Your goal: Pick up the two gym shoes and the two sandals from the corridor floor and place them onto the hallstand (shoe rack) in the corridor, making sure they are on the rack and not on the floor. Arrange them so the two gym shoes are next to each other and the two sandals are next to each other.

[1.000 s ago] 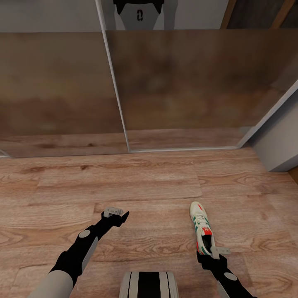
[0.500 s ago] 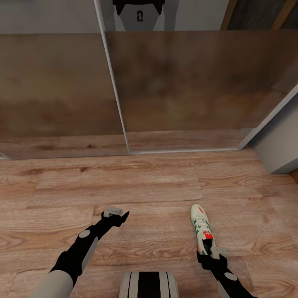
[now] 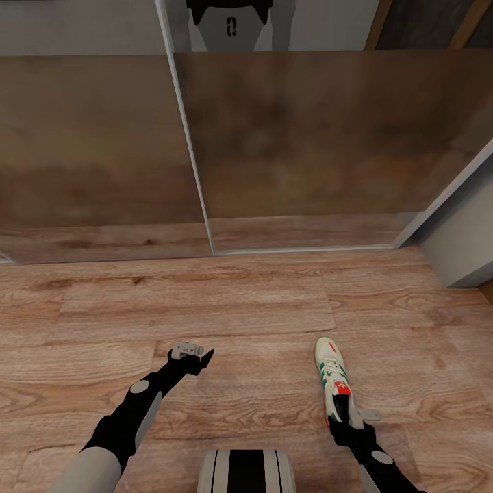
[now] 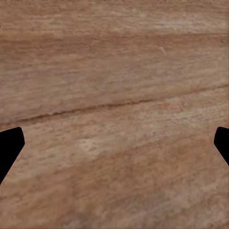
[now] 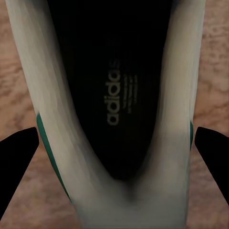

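One gym shoe [image 3: 332, 373], white with green stripes and red accents, lies on the corridor floor [image 3: 239, 308] at the lower right, toe pointing away from me. My right gripper [image 3: 349, 419] is at its heel, open, with a finger on either side of the heel. In the right wrist view the dark inside of the gym shoe [image 5: 114, 95] runs between the black fingers [image 5: 16, 157]. My left gripper [image 3: 192, 354] hovers open over bare planks, apart from the shoe. The sandals and the hallstand are out of view.
Brown reflective sliding doors [image 3: 294, 137] with a pale frame stand straight ahead on a floor track. A grey wall corner [image 3: 465, 233] juts in at the right. My base [image 3: 246, 471] sits at the bottom edge between the arms.
My right gripper has sunk slightly lower over the shoe's heel, covering more of it. The left arm has not moved. The camera shifted a little.
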{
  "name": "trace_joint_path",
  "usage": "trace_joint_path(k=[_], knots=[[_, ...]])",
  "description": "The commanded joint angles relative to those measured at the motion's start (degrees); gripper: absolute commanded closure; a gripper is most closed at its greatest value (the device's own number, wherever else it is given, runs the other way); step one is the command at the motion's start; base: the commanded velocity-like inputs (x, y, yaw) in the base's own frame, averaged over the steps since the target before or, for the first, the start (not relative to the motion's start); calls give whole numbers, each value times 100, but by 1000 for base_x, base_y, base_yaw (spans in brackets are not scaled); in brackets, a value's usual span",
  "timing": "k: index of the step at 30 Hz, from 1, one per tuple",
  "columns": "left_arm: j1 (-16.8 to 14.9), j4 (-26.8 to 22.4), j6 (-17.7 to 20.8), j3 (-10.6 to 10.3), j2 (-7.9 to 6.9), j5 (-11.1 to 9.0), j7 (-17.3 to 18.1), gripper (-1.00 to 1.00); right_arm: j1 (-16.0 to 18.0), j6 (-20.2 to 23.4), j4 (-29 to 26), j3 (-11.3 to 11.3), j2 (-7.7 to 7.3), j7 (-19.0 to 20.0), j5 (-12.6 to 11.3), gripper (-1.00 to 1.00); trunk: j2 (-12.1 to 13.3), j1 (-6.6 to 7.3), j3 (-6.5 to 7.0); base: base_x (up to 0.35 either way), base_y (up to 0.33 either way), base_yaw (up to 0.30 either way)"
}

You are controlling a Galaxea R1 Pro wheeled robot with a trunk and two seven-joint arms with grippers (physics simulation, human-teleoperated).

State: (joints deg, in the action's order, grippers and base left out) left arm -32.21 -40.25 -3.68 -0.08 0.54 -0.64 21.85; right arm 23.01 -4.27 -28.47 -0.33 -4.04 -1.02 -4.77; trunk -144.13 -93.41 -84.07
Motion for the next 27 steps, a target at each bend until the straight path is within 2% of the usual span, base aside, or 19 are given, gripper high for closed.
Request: trace_joint_path(k=[1, 22, 27], knots=[[0, 4, -18, -1, -1, -6, 12, -100, 1, -21, 6, 15, 0, -4, -59, 100, -1, 1, -3, 0, 0, 0], [4, 0, -27, 10, 3, -7, 12, -100, 1, -15, 8, 15, 0, 4, -59, 100, -1, 1, -3, 0, 0, 0], [4, 0, -27, 16, 0, -7, 12, -100, 1, -13, 8, 18, 0, 8, -59, 100, 6, 14, 108, 0, 0, 0]])
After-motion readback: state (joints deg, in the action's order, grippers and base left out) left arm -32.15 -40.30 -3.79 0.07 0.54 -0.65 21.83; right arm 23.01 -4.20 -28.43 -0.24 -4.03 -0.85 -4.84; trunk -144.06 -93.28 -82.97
